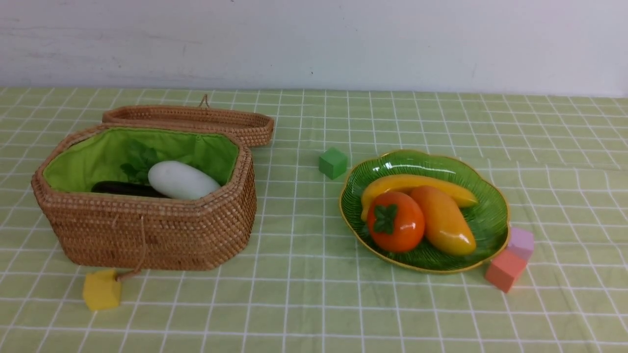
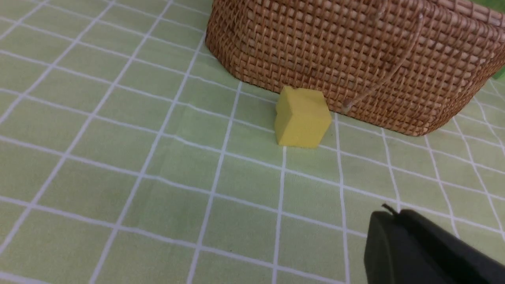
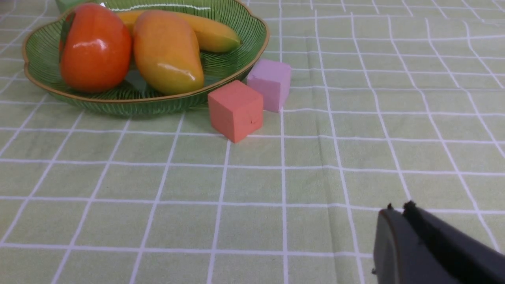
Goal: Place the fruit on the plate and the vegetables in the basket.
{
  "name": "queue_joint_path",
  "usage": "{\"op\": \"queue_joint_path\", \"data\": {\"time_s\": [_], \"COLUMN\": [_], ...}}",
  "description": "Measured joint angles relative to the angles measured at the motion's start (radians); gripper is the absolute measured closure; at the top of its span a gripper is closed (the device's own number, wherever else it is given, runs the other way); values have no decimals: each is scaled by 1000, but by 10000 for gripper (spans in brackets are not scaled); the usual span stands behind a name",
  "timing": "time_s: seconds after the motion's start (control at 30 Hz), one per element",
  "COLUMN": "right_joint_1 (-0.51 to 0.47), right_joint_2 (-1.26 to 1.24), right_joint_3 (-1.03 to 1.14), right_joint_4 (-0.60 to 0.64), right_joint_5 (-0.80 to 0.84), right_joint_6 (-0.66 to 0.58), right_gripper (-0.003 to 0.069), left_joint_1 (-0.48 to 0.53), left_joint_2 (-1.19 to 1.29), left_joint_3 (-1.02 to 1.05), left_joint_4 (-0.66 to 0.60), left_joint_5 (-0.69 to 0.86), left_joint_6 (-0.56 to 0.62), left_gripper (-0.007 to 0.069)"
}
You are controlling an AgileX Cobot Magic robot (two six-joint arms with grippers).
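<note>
Jaws closed, empty; fruit (image 1: pixel 422 215) fills plate (image 1: pixel 490 220); radish (image 1: pixel 182 180) in basket (image 1: pixel 147 230).

Eggplant (image 1: pixel 122 188) mostly hidden behind basket (image 1: pixel 147 230) wall; chili not visible.

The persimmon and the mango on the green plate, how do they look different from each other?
The persimmon is round and orange-red with a green leafy cap; the mango is a long oval, orange fading to yellow, with no leaves. In the front view the persimmon sits on the left side of the plate and the mango lies beside it on the right, its length angled across the dish. Both are glossy, rest in front of the banana, and neither is held.
</note>
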Motion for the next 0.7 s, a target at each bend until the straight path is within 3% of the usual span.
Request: {"op": "queue_joint_path", "data": {"time_s": [0.7], "right_joint_1": [0], "right_joint_2": [0], "right_joint_3": [0], "right_joint_4": [0], "right_joint_5": [0], "right_joint_6": [0], "right_gripper": [616], "left_joint_1": [0], "left_joint_2": [0], "left_joint_3": [0], "left_joint_4": [0], "left_joint_5": [-1], "left_joint_6": [-2], "left_gripper": [637]}}
